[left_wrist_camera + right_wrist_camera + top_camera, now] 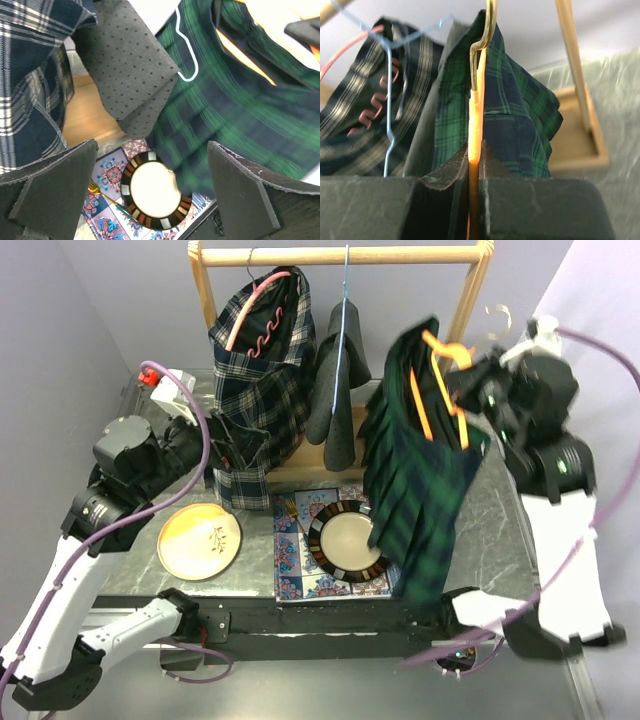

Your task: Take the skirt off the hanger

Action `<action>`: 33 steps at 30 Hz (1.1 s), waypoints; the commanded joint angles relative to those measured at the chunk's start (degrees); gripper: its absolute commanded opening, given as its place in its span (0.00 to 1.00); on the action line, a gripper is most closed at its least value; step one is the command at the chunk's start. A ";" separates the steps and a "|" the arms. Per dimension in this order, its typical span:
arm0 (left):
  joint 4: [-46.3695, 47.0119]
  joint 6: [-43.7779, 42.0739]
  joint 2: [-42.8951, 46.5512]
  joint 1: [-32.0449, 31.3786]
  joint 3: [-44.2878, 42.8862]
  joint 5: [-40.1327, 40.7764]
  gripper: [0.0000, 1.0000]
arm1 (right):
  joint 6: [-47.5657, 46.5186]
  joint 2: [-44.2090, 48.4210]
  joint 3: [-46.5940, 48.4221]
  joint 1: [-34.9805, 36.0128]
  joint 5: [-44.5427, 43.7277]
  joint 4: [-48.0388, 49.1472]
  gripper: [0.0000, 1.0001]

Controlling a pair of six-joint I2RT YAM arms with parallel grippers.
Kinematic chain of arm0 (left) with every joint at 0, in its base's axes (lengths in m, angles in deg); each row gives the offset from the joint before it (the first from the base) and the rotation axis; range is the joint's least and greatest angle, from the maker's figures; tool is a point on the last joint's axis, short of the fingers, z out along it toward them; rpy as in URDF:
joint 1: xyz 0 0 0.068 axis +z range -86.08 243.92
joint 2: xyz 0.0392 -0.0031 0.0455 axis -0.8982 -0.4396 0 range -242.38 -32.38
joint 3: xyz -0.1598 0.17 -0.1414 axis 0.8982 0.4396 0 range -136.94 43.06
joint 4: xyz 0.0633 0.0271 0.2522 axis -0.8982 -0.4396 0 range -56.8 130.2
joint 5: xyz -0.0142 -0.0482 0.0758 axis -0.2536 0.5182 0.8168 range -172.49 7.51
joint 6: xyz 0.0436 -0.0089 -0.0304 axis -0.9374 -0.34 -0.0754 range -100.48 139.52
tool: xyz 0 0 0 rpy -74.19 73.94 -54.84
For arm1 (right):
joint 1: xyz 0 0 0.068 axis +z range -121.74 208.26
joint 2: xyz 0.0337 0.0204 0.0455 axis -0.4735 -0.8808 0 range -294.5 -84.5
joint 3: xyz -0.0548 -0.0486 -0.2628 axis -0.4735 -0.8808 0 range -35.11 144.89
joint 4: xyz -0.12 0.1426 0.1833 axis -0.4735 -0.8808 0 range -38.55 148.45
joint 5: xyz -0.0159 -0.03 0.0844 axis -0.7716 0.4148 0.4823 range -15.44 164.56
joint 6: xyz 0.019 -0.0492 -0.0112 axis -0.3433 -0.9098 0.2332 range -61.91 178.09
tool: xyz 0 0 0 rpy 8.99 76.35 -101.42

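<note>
A green and navy plaid skirt [415, 470] hangs on an orange hanger [447, 355], off the rail and held up over the table's right half. My right gripper [478, 380] is shut on the hanger [475, 130]; in the right wrist view the skirt [520, 115] drapes on both sides of the orange bar between the jaws. The skirt's lower end [240, 110] trails over the round plate. My left gripper [232, 448] is open beside the blue plaid garment, with nothing between its fingers [245, 195].
A wooden rack [340, 255] at the back carries a blue plaid garment [258, 380] on a pink hanger and a grey dotted garment [340, 380] on a blue hanger. On the table lie a yellow plate [200, 540], a patterned mat [295, 560] and a dark-rimmed plate [345, 540].
</note>
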 commanded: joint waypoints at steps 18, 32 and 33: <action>16.58 -5.97 -15.37 -49.84 -5.88 27.89 0.97 | 29.03 19.41 -15.77 1.38 -13.57 8.46 0.00; 23.80 -11.17 -28.47 -63.23 -7.74 41.96 0.97 | 34.57 19.14 -13.38 1.38 -18.14 8.11 0.00; 23.80 -10.65 -28.83 -63.49 -7.21 42.31 0.97 | 34.74 19.14 -13.21 1.38 -18.23 8.11 0.00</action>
